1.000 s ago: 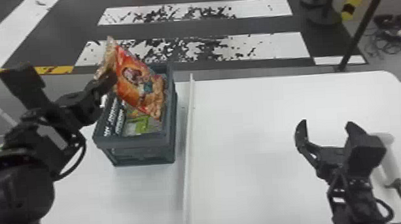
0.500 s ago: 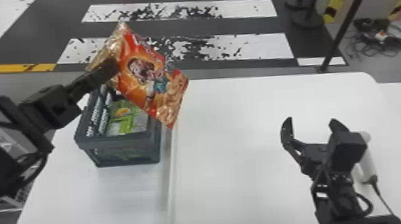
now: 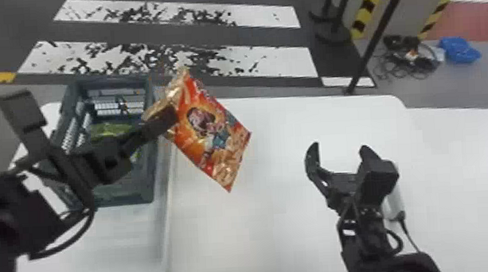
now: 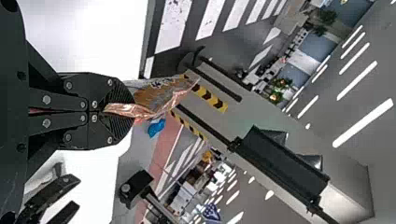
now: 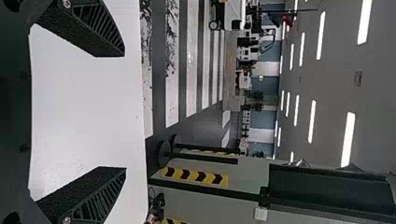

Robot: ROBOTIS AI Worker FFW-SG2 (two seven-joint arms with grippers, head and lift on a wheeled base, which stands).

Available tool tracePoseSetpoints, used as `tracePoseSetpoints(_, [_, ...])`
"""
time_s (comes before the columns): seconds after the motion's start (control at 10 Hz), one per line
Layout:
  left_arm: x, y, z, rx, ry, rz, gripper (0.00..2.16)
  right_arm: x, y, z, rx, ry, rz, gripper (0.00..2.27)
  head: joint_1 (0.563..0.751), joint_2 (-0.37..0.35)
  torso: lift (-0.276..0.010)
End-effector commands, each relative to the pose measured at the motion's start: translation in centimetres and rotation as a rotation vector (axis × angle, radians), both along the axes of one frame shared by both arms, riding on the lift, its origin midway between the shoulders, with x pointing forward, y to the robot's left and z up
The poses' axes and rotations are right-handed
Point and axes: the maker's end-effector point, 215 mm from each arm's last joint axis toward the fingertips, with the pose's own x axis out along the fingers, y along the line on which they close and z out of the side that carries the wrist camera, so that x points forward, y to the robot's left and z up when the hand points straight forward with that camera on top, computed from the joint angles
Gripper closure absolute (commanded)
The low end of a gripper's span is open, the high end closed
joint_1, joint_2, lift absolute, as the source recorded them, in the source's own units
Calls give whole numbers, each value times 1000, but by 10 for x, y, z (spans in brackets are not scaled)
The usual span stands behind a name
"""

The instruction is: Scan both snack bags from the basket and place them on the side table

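Note:
My left gripper (image 3: 168, 117) is shut on the top edge of an orange-red snack bag (image 3: 211, 131), which hangs tilted just right of the basket (image 3: 154, 182). In the left wrist view the left gripper (image 4: 119, 111) pinches the crumpled edge of the bag (image 4: 163, 95). A green bag (image 3: 111, 130) lies inside the basket, partly hidden behind the left arm. Over the white table on the right, my right gripper (image 3: 339, 150) stands open with nothing between its fingers; in the right wrist view the right gripper (image 5: 123, 112) has its fingers wide apart.
A white scanner-like device (image 3: 394, 201) with a cable stands beside the right gripper. A raised strip (image 3: 171, 213) divides the white tabletop (image 3: 260, 232) near the basket. Beyond the far edge are a black pole (image 3: 381, 35) and cables on the floor.
The left gripper has carried the orange-red bag from over the basket and to the right. The head view has shifted, and the right gripper remains open over the table.

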Motion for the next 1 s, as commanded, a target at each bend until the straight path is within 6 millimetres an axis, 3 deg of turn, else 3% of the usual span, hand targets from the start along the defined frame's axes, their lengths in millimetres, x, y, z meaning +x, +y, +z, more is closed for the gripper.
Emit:
tracePoseSetpoints(0.0, [14, -36, -36, -38, -58, 8, 2121, -2, -6, -1, -2, 2, -11, 49, 695, -172, -75])
tracePoseSetpoints(0.3, [13, -134, -70, -50, -98, -138, 2121, -6, -13, -1, -5, 6, -22, 49, 695, -255, -75])
tracePoseSetpoints(0.5, [3, -166, -98, -16, -51, -205, 2115, -7, -13, -1, -4, 8, -23, 49, 695, -338, -75])
tracePoseSetpoints(0.6, [1, -167, -110, 12, -34, -193, 1480, -6, -13, 0, 2, 3, -24, 49, 695, -350, -75])
tracePoseSetpoints(0.7, [5, -162, -108, 34, -63, -153, -1, -6, -15, 1, 3, 2, -26, 49, 695, -350, -75])
tracePoseSetpoints(0.9, [9, -133, -100, 92, -100, -86, 49, -5, -15, 1, 11, 0, -27, 46, 695, -350, -75])
